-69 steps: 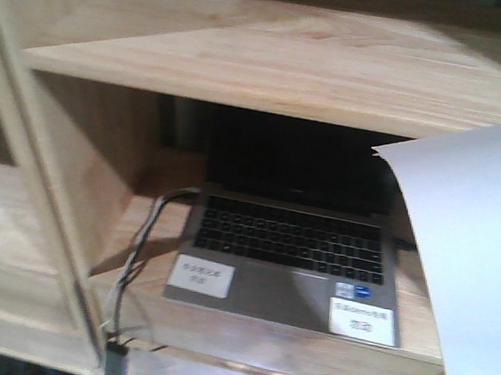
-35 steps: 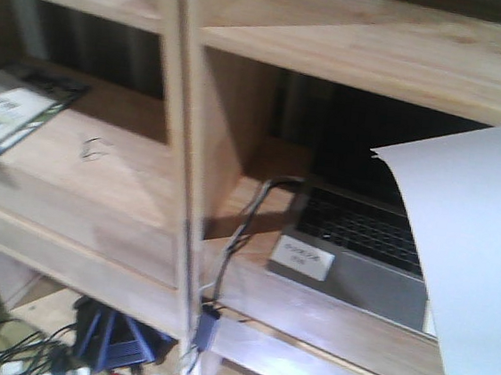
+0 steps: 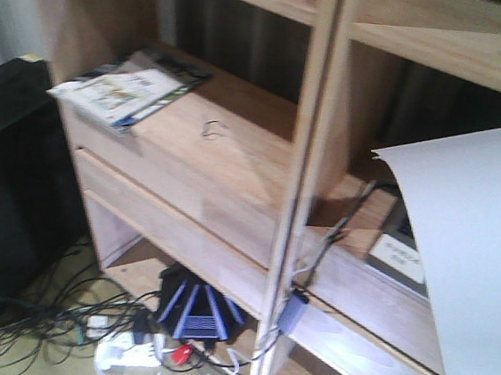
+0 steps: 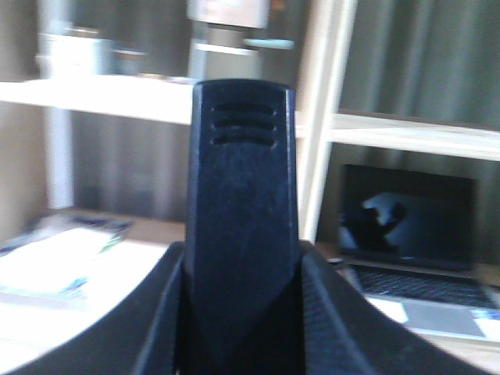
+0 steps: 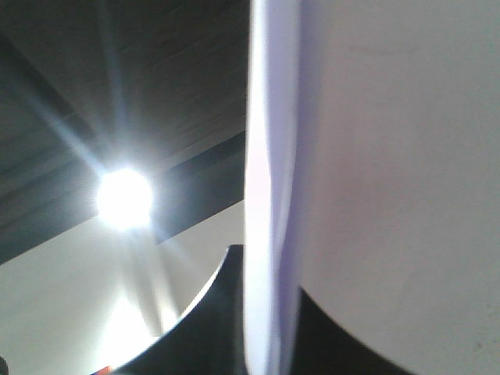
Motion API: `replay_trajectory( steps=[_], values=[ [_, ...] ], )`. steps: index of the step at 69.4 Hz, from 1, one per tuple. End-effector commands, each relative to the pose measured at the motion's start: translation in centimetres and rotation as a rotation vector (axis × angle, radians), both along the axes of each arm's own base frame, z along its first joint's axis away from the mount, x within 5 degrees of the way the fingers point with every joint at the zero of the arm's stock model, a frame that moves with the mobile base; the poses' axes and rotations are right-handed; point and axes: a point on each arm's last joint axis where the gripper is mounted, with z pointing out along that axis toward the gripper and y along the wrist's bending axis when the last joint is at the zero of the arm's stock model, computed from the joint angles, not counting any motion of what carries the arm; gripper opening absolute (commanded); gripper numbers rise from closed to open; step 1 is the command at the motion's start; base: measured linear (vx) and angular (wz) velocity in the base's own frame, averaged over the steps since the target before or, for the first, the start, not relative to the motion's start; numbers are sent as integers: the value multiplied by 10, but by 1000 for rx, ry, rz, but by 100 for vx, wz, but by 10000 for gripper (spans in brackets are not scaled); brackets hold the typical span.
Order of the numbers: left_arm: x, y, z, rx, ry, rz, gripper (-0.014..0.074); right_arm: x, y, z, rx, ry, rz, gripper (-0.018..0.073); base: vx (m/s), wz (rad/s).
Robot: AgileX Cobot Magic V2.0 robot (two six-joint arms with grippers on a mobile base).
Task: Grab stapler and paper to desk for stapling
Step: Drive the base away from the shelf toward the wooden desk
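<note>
Paper [image 3: 473, 291] unmoved, laptop [image 3: 399, 227] farther right than before.

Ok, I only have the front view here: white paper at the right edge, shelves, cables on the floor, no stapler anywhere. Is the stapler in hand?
Observer: Yes. The left wrist view shows the stapler clamped upright in the left end effector.
Operator: And is the paper actually gripped, or just leaning into my picture?
Observer: Gripped. The right wrist view shows the paper edge-on, pinched by the right end effector.
Operator: What is the paper hiding from me?
Observer: An open laptop with a dark screen, plain in the left wrist view.
</note>
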Motion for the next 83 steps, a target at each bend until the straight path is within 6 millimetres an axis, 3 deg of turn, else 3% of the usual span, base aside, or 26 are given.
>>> replay_trajectory(
  steps=[1,83],
  values=[
    [-1,-1,17,-48,-108,-15,-6,-3,-1,10,12,-44,-3,-8,-11,41],
    [-1,-1,17,-48,-108,-15,-6,-3,-1,10,11,-47,-2,-8,-9,44]
  ],
)
